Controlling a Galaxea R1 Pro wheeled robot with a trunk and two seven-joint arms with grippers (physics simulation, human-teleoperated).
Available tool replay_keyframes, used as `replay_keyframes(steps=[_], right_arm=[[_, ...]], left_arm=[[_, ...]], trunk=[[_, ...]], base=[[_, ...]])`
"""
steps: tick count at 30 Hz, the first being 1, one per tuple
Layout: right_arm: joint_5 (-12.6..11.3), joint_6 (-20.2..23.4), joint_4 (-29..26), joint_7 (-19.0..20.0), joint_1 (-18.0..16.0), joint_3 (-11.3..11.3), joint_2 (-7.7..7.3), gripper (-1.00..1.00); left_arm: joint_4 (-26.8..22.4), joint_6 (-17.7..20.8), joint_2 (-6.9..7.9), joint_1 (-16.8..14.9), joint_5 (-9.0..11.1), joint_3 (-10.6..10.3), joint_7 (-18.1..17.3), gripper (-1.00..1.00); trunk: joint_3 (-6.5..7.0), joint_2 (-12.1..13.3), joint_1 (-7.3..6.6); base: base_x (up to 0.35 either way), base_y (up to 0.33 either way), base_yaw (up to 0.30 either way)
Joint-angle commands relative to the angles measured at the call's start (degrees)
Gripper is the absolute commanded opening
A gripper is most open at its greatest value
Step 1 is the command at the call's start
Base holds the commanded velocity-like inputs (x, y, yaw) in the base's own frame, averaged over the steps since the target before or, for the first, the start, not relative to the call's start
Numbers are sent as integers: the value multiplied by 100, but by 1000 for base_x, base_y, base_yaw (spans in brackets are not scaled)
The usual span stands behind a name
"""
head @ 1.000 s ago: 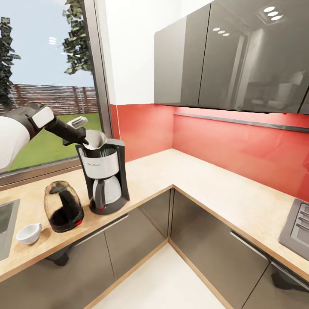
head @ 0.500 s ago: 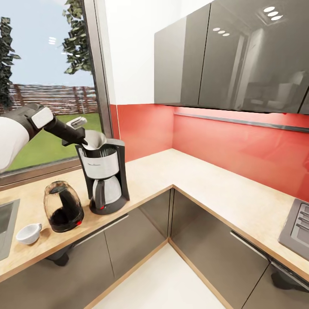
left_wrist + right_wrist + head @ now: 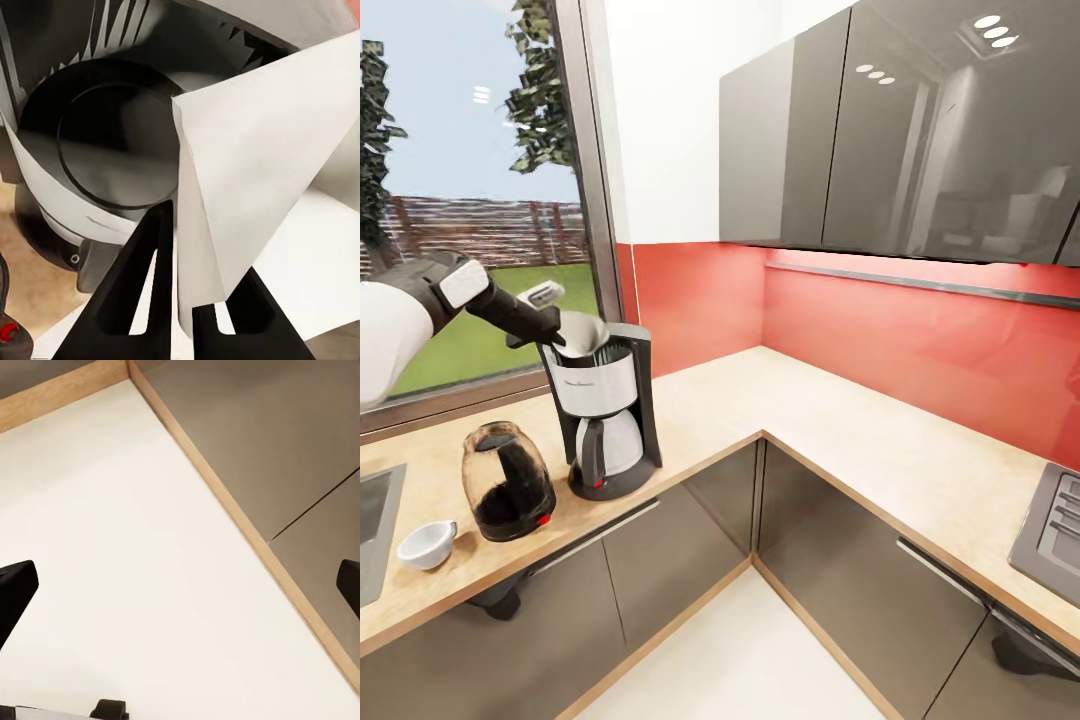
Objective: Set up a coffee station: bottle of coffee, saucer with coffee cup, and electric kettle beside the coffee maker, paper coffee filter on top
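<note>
From the head view, the left end effector reaches over the coffee maker on the bench, with the kettle and cup beside it. The left wrist view adds detail: its 2 fingers pinch the paper filter just above the maker's basket. The right wrist view shows the right end effector spread wide, holding nothing, over the floor.

The black-and-silver coffee maker stands upright on the counter. A white paper filter, cone-shaped, sits tilted at its open top. The dark kettle stands just beside the maker, the white cup beyond the kettle.
</note>
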Motion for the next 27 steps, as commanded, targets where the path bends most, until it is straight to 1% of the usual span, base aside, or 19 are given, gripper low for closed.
replay_keyframes(steps=[1,22,27], right_arm=[[3,-13,2,49,-5,-29,3,100],[3,-13,2,49,-5,-29,3,100],[3,-13,2,49,-5,-29,3,100]], left_arm=[[14,10,2,2,-7,43,11,-100],[16,10,30,66,-8,43,11,-100],[16,10,34,67,-8,43,12,-100]], trunk=[[-13,-13,3],[-13,-13,3],[-13,-13,3]], base=[[0,0,0],[26,0,0],[91,95,0]])
